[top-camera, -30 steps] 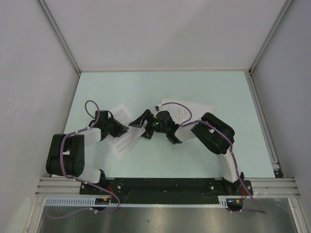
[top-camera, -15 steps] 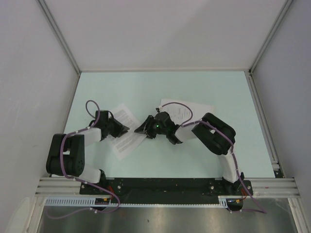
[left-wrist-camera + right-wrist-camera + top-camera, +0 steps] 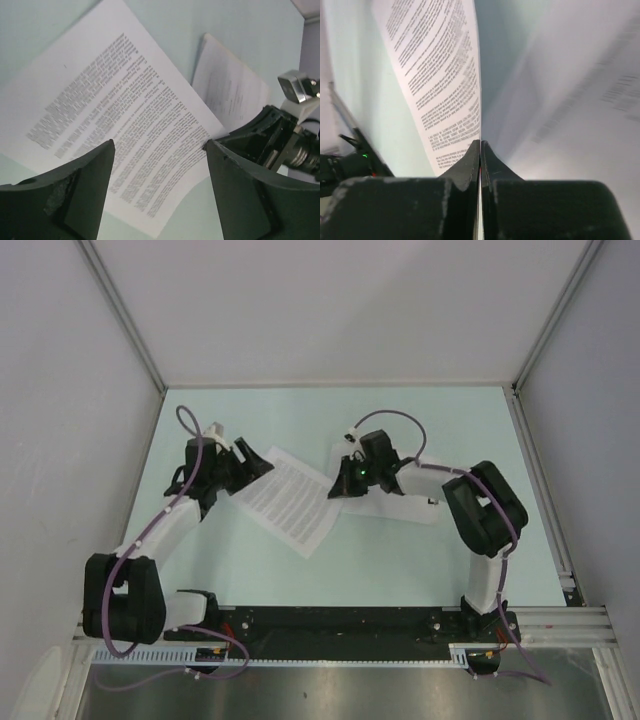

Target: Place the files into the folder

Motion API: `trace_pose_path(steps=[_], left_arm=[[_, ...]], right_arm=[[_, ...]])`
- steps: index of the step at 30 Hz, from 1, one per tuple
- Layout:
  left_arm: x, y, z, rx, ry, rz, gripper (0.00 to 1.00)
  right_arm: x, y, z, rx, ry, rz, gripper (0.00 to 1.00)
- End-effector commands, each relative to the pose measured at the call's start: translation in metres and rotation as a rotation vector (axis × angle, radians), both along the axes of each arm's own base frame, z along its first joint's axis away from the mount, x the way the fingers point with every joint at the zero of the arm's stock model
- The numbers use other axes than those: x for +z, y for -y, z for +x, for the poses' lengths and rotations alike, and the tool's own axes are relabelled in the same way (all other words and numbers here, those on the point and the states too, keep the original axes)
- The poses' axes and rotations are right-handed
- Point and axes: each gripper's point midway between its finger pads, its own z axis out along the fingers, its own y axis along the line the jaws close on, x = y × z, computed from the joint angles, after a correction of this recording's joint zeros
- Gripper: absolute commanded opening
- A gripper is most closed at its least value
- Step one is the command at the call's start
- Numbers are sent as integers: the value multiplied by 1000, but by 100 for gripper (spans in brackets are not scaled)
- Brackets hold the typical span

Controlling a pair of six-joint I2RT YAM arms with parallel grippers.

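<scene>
The densely printed file [image 3: 295,500] [image 3: 120,125] [image 3: 435,75] lies on the pale green table, its right edge held up. My left gripper [image 3: 252,466] [image 3: 157,150] hangs open over its upper left corner, with nothing between the fingers. The sparser file [image 3: 400,490] [image 3: 227,87] lies to its right. My right gripper [image 3: 340,488] [image 3: 480,142] is shut on the dense file's right edge, which runs straight up from the jaws. I cannot make out the folder as separate from the sparser sheet.
White walls with metal frame rails [image 3: 130,330] close in the table on three sides. The right arm's elbow [image 3: 485,510] rises beside the sparser sheet. Both arm bases sit on the black rail [image 3: 340,620] at the near edge.
My left gripper opened, let go of the dense sheet and moved up. The sheet now lies further right, its right edge held up. My right gripper shifted right and shut on the dense sheet's edge.
</scene>
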Motion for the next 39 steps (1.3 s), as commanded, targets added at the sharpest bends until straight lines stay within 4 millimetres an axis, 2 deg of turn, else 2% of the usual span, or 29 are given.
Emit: trace_pose_path(steps=[1, 3, 4, 5, 6, 7, 8, 9, 11, 13, 15, 16, 20, 28, 39], left_arm=[[21, 39, 8, -210, 70, 74, 80], [17, 64, 11, -289, 53, 50, 80], [14, 73, 12, -318, 44, 35, 80], [23, 93, 12, -374, 62, 12, 81], [11, 102, 14, -395, 30, 16, 82], [9, 110, 15, -417, 25, 20, 83], [17, 126, 16, -459, 36, 22, 84], [8, 133, 18, -476, 10, 28, 85], [12, 151, 21, -511, 23, 24, 85], [3, 160, 24, -516, 4, 14, 85], [5, 170, 29, -518, -6, -28, 85], [-4, 173, 30, -520, -34, -40, 85], [-6, 178, 40, -513, -42, -54, 84], [-14, 185, 50, -501, -67, -69, 84], [-18, 187, 49, -517, -75, -74, 84]], right_arm=[[7, 82, -9, 249, 94, -280, 0], [1, 115, 2, 207, 77, -369, 0], [-2, 129, 14, 187, 105, -429, 0], [-5, 140, 20, 201, 132, -465, 0], [-7, 150, 27, 192, 138, -492, 1], [-9, 159, 35, 183, 159, -534, 1], [-11, 164, 39, 215, 183, -558, 2], [-12, 171, 43, 218, 192, -578, 2], [-13, 184, 51, 250, 223, -608, 1], [-14, 203, 64, 285, 290, -678, 0], [-11, 209, 76, 298, 346, -695, 0], [-10, 212, 80, 288, 353, -686, 0], [-12, 233, 92, 290, 369, -719, 0], [-12, 240, 111, 313, 408, -722, 0], [-14, 247, 127, 319, 432, -766, 4]])
